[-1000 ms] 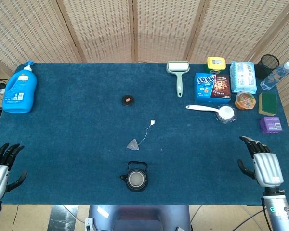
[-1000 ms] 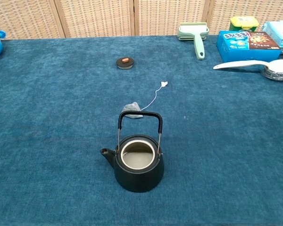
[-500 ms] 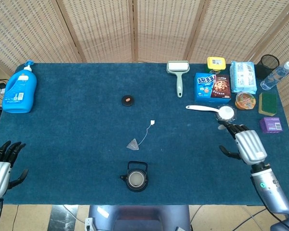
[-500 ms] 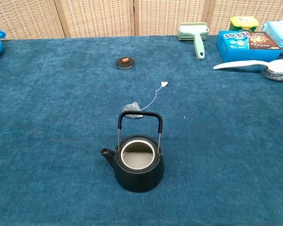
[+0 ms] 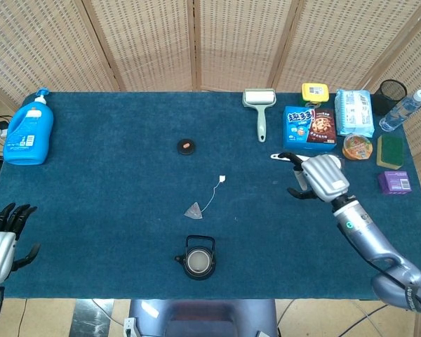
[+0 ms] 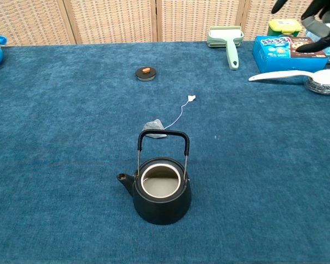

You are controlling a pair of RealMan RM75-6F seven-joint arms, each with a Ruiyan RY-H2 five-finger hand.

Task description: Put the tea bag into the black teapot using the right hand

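The grey tea bag point(image 5: 194, 210) point(image 6: 154, 127) lies flat mid-table, its thin string running up to a small white tag point(image 5: 223, 178) point(image 6: 191, 98). Just in front of it stands the black teapot point(image 5: 198, 260) point(image 6: 160, 190), lid off, handle upright. My right hand point(image 5: 319, 177) point(image 6: 313, 19) hovers open above the table, well to the right of the tea bag, fingers spread toward the left and holding nothing. My left hand point(image 5: 1, 242) hovers open above the table's front left corner.
The teapot lid point(image 5: 186, 146) lies behind the tea bag. At the back right are a lint roller point(image 5: 259, 107), a blue cookie box point(image 5: 309, 127), a white spoon point(image 5: 305, 160), a yellow box point(image 5: 314, 92) and wipes point(image 5: 353, 111). A blue detergent bottle point(image 5: 29, 130) stands far left.
My right hand has risen from the front right table edge and swung up and leftward, now entering the chest view at top right. The left hand sank slightly. Tea bag and teapot are unmoved.
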